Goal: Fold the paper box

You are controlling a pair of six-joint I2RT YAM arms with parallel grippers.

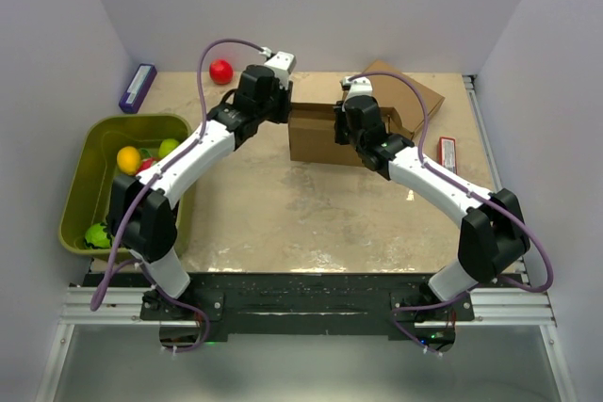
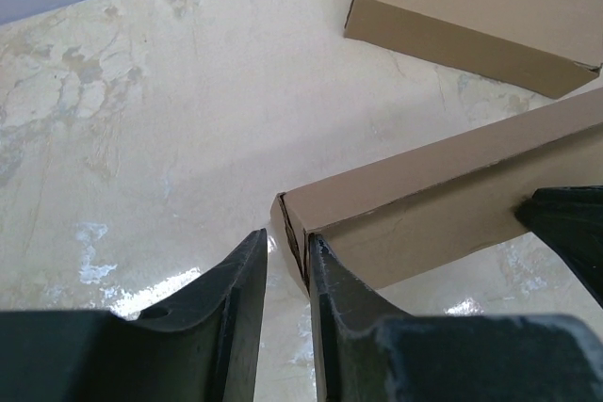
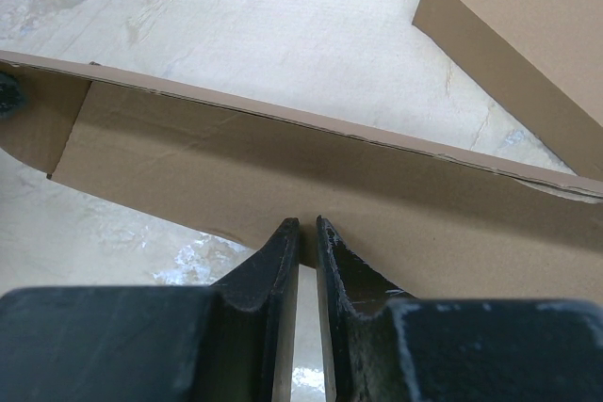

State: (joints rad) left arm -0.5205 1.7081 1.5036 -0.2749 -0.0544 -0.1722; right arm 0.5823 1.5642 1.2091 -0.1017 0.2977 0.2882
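Note:
The paper box (image 1: 313, 136) is a brown cardboard carton standing at the table's back middle, between my two grippers. In the left wrist view its long wall (image 2: 443, 204) runs right, and its left end wall sits between my left gripper's (image 2: 285, 256) narrowly spaced jaws. My left gripper (image 1: 283, 110) is at the box's left end. My right gripper (image 1: 350, 129) is at its right part; in the right wrist view the jaws (image 3: 307, 231) are shut against the face of a cardboard wall (image 3: 283, 167).
A second formed brown carton (image 1: 410, 96) lies behind right, also in the wrist views (image 2: 471, 7) (image 3: 528, 35). A green bin (image 1: 94, 171) with fruit stands left. A red ball (image 1: 220, 71), a purple box (image 1: 138, 88) and a small red packet (image 1: 448, 153) lie around.

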